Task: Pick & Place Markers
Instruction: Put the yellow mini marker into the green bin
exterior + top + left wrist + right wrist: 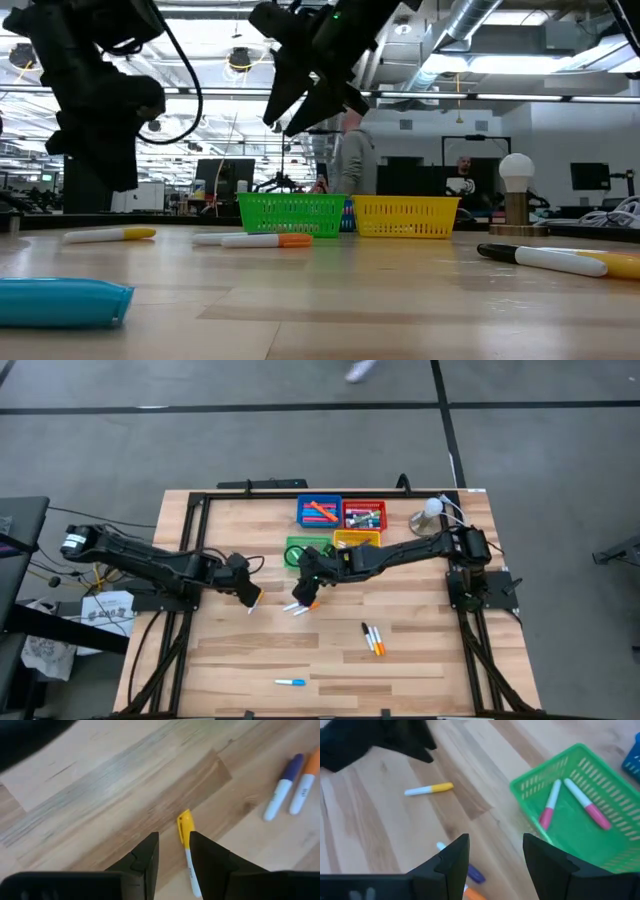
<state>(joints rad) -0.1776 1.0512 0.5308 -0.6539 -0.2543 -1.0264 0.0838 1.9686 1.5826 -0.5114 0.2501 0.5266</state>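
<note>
A: Start with the big things. The wooden table (330, 640) fills the high view, and the four trays sit clustered at about twelve o'clock on it: blue tray (319, 512), red tray (364, 516), green tray (305, 550) and yellow tray (357, 540).

B: And the arms? The left arm reaches in from nine o'clock, the right from three, and both meet near the table's centre.

A: Yes. The right gripper (492, 857) hangs above the table just at six o'clock of the green tray, its fingers partly open with nothing between them. Two pink-capped markers (572, 802) lie in that tray, so I judge the opening is for coming down on another one.

B: Probably the pair right below it, the orange-capped marker (312, 604) and the purple-capped marker (283, 786), lying side by side.

A: The left gripper (172, 857) hovers low at nine o'clock of that pair, fingers narrow and empty, with the yellow-capped marker (188, 846) on the wood just beside them. That closeness looks like lining up for a pick.

B: The rest of the markers?

A: Three lie loose toward five o'clock (372, 637), and a blue-capped marker (290, 683) lies alone near six. The red and blue trays hold several. Much sorting remains, I'd say.
</note>
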